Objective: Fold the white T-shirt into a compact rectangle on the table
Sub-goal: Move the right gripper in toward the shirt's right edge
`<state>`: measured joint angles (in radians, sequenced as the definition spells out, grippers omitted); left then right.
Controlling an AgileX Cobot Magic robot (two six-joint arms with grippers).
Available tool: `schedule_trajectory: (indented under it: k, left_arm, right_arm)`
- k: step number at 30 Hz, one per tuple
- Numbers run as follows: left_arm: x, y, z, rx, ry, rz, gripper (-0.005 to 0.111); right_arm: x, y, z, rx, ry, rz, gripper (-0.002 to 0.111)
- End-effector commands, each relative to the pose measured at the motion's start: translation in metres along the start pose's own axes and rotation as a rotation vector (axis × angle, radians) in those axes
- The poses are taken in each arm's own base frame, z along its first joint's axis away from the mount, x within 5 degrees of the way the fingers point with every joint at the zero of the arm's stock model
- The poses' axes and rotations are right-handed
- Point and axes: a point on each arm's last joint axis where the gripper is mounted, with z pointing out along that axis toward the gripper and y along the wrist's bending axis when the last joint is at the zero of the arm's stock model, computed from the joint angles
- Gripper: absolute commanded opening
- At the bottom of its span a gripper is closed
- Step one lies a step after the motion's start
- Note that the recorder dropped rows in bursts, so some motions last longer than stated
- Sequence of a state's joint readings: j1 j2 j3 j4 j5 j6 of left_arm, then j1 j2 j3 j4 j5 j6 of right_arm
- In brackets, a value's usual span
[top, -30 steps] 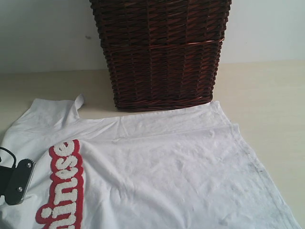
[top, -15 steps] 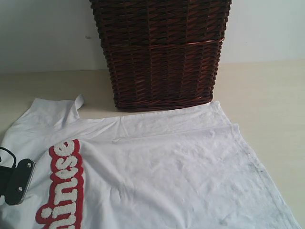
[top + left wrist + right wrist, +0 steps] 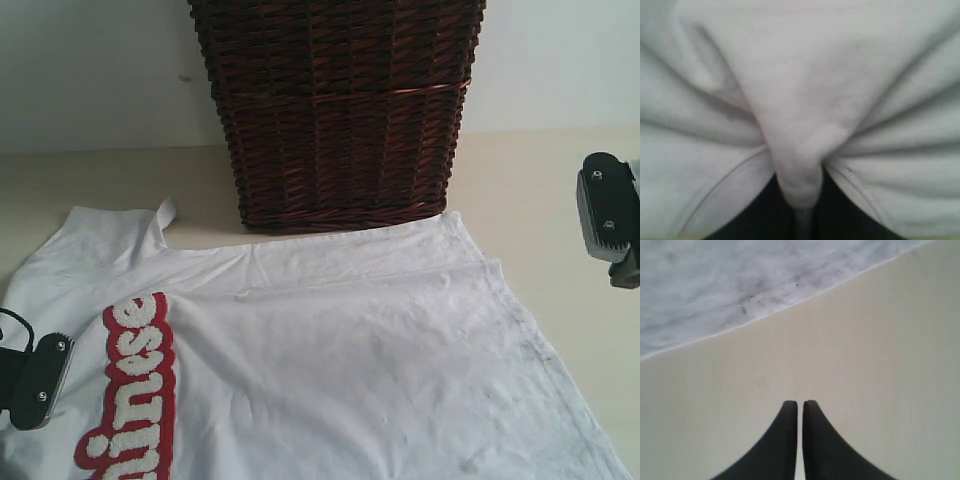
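The white T-shirt (image 3: pixel 350 350) lies spread on the table (image 3: pixel 560 190), its red band of white letters (image 3: pixel 140 390) at the left. At the shirt's left edge my left gripper (image 3: pixel 40 378) is shut on a pinched fold of white fabric (image 3: pixel 800 180), and cloth fills the left wrist view. My right gripper (image 3: pixel 608 212) hangs at the far right, beside the shirt's right edge. Its jaws (image 3: pixel 800 405) are shut and empty over the bare table (image 3: pixel 865 365), with the shirt's grey-smudged hem (image 3: pixel 715 285) a short way ahead of the tips.
A tall dark brown wicker basket (image 3: pixel 340 110) stands at the back middle, touching the shirt's far edge. A pale wall rises behind it. Bare table shows to the right of the shirt and at the back left.
My right gripper has come into the exterior view at the right edge. The left gripper and the shirt have hardly moved.
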<state>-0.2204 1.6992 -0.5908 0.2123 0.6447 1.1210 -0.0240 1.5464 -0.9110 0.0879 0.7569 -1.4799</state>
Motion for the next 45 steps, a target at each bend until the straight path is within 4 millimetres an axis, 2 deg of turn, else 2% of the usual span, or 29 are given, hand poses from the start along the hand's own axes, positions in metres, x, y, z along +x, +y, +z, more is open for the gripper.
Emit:
schedule_trajectory:
  k: [1,7,9,11,12,14,17,19,20,22,26,28,36,45]
  left_arm:
    - [-0.004,-0.005,0.022,0.039,-0.027,-0.024,0.0]
    - [-0.004,-0.005,0.022,0.039,-0.027,-0.024,0.0]
    - [-0.004,-0.005,0.022,0.039,-0.027,-0.024,0.0]
    - [-0.004,-0.005,0.022,0.039,-0.027,-0.024,0.0]
    - [-0.004,-0.005,0.022,0.039,-0.027,-0.024,0.0]
    - [-0.004,-0.005,0.022,0.039,-0.027,-0.024,0.0]
    - [-0.004,-0.005,0.022,0.039,-0.027,-0.024,0.0]
    - [-0.004,-0.005,0.022,0.039,-0.027,-0.024,0.0]
    - [-0.004,-0.005,0.022,0.039,-0.027,-0.024,0.0]
    - [-0.004,-0.005,0.022,0.039,-0.027,-0.024,0.0]
    - [-0.004,-0.005,0.022,0.039,-0.027,-0.024,0.0]
    - [-0.004,-0.005,0.022,0.039,-0.027,-0.024,0.0]
    - [-0.004,-0.005,0.022,0.039,-0.027,-0.024,0.0]
    - [-0.004,-0.005,0.022,0.039,-0.027,-0.024,0.0]
  right_arm:
    - [-0.003,-0.02,0.008,0.156,-0.034,0.079,0.005]
    - [-0.007,-0.023,0.011,0.163,-0.104,0.293,0.005]
    - [-0.008,-0.019,0.011,0.126,-0.094,0.122,0.011]
    - [-0.009,-0.014,0.012,0.086,-0.092,-0.016,0.033]
    - [-0.012,-0.015,0.014,0.082,-0.128,0.007,0.062]
    - [-0.024,-0.021,0.021,0.09,-0.276,0.192,0.105]
    - [-0.034,-0.027,0.023,0.094,-0.415,0.394,0.103]
    - [-0.038,-0.027,0.022,0.074,-0.457,0.441,0.103]
    - [-0.038,-0.026,0.022,0.066,-0.451,0.403,0.103]
    - [-0.038,-0.021,0.021,0.014,-0.427,0.208,0.103]
    - [-0.026,0.001,0.03,-0.269,-0.31,-0.231,0.103]
    - [-0.022,0.008,0.036,-0.361,-0.3,-0.338,0.103]
    - [-0.023,0.012,0.06,-0.459,-0.33,-0.269,0.103]
    - [-0.02,-0.006,0.073,-0.249,-0.263,-0.317,0.103]
